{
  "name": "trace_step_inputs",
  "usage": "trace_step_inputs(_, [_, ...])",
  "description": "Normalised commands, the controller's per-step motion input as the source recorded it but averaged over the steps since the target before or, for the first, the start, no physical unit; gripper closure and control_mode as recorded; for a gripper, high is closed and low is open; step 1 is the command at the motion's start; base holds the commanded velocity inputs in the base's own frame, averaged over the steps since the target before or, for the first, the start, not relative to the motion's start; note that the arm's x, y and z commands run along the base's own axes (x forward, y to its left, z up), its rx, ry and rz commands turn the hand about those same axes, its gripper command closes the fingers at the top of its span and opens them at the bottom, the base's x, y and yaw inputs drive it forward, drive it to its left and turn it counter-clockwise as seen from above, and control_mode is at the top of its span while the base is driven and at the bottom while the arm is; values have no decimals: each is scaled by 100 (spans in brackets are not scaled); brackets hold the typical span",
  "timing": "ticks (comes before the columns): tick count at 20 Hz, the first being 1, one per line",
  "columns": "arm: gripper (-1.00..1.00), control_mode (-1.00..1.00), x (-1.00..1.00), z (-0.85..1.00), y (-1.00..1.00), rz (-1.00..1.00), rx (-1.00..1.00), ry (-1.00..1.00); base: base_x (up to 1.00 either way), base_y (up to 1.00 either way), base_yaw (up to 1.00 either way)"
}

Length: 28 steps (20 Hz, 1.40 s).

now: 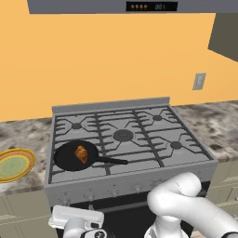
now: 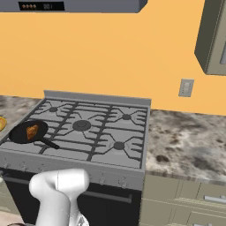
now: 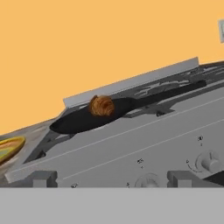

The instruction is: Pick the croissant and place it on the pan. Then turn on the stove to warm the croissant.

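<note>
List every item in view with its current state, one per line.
croissant: lying in the pan
pan: on the stove's front left burner, handle pointing right
stove: no flame visible
plate: bare, on the counter left of the stove
claw: open, low before the knobs

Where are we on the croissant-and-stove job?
Done: croissant sits in the pan on the stove's front-left burner. In hand: tool low at the front panel, facing the knobs. Left: turning a knob; no flame visible.
</note>
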Motion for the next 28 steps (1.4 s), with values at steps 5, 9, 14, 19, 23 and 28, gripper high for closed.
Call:
trace_step_inputs(5, [-100, -100, 10, -14, 3, 0, 0, 0, 0, 0, 0])
trace_step_inputs(9, [-100, -100, 9, -10, 2, 0, 0, 0, 0, 0, 0])
trace_step_inputs(14, [-100, -100, 8, -11, 10, 0, 0, 0, 0, 0, 0])
trace_step_inputs(19, [-100, -100, 14, -14, 19, -1, 0, 0, 0, 0, 0])
trace_step_inputs(23, [-100, -100, 16, -14, 17, -2, 0, 0, 0, 0, 0])
trace_step_inputs(28, [-100, -100, 13, -20, 13, -2, 0, 0, 0, 0, 0])
